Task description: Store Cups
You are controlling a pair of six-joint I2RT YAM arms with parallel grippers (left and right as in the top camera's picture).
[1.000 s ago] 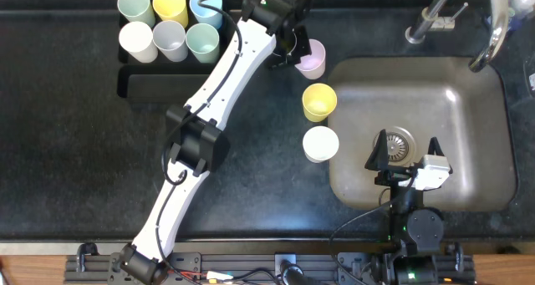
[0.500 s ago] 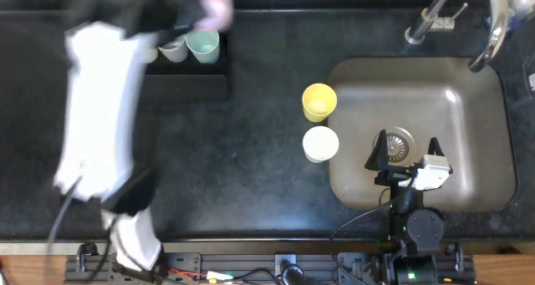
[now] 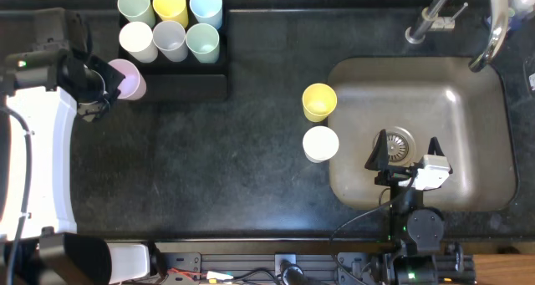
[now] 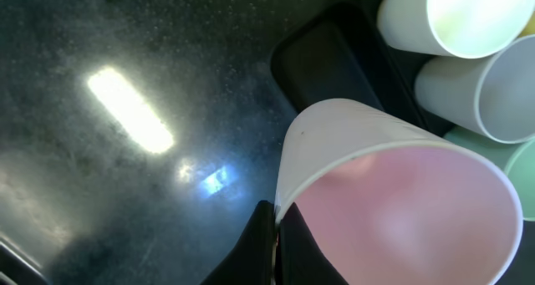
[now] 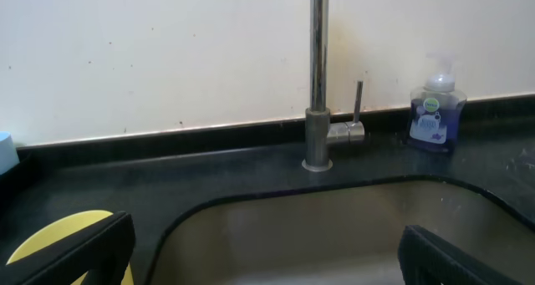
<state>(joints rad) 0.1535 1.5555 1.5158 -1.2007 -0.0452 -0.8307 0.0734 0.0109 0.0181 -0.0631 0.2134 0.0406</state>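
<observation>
The pink cup (image 3: 127, 78) is a plain, smooth, tapered tumbler with pale matt walls and a thin rim. It is pinched at that rim by the left gripper (image 3: 99, 89), whose jaws are closed narrowly on the wall. It is tilted so that its open mouth shows from above, and it hangs just beside the left end of the black tray (image 3: 180, 86) at the far left of the dark worktop (image 3: 251, 176). There are nine cups in all. Six stand upright in the tray in two rows of three: a pale green cup (image 3: 135, 2), a yellow tray cup (image 3: 170, 5) and a light blue cup (image 3: 206, 5) behind, with a white tray cup (image 3: 137, 41), a greyish-white cup (image 3: 170, 38) and a mint cup (image 3: 202, 42) in front. Two more stand on the worktop just left of the steel sink (image 3: 468, 76), a yellow cup (image 3: 318, 101) and, nearer the arm bases, a white cup (image 3: 320, 143). None of the cups carries print or a pattern. The right gripper (image 3: 405, 154) sits over the sink near the drain (image 3: 399, 140), with its jaws spread wide and holding nothing. Behind the sink stand one tap (image 5: 316, 76) and one soap bottle (image 5: 435, 114), which has a label too small to read.
</observation>
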